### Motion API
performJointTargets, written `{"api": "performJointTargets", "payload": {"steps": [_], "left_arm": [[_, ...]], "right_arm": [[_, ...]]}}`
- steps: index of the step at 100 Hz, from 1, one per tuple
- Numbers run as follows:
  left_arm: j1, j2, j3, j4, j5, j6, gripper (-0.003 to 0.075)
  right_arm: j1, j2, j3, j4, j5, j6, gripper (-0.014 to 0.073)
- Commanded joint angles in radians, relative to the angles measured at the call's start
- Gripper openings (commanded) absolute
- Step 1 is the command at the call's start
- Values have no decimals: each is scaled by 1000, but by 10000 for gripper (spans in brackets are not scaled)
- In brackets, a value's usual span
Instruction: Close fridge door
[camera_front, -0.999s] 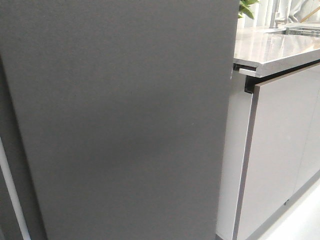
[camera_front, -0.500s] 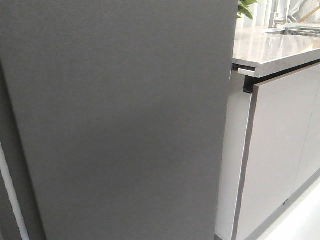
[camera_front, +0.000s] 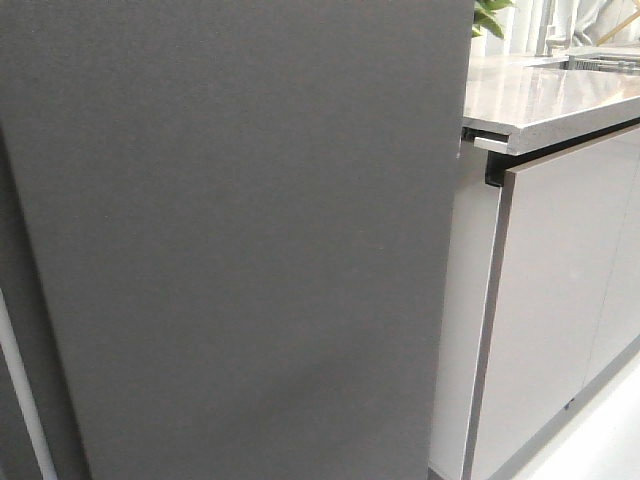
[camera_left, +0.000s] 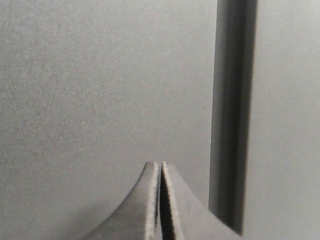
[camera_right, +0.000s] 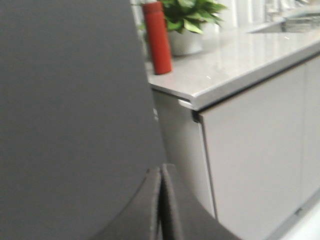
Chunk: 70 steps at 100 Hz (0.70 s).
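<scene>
The fridge door (camera_front: 240, 240) is a tall matte dark grey panel that fills most of the front view, its right edge next to the pale cabinet. It also fills the left wrist view (camera_left: 100, 85), where a dark vertical gap runs beside it, and the left half of the right wrist view (camera_right: 70, 110). My left gripper (camera_left: 160, 164) is shut and empty, its tips close to or against the panel. My right gripper (camera_right: 161, 168) is shut and empty, near the door's edge. Neither gripper shows in the front view. The door's inner lining and bin are hidden.
Pale grey glossy cabinet fronts (camera_front: 560, 300) stand right of the door under a grey countertop (camera_front: 540, 95). On the countertop are a red bottle (camera_right: 158, 37) and a potted green plant (camera_right: 187, 15). A white vertical strip (camera_front: 20, 390) shows at the far left.
The door's right edge and the cabinet have shifted slightly left in the front view; the scene looks no closer.
</scene>
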Motion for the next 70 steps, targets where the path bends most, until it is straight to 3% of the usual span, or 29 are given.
{"api": "performJointTargets", "payload": {"steps": [1,15,70], "left_arm": [[4,-10,35,-4,-73,-4,-20],[4,-10,35,-4,-73,-4,-20],[4,-10,35,-4,-73,-4,-20]], "right_arm": [[-7,-14,19,9,-137,-3,-45],[-7,-39,80,9,-184,-3,-45],[-7,-41,78,7,-148,-5,-45]]}}
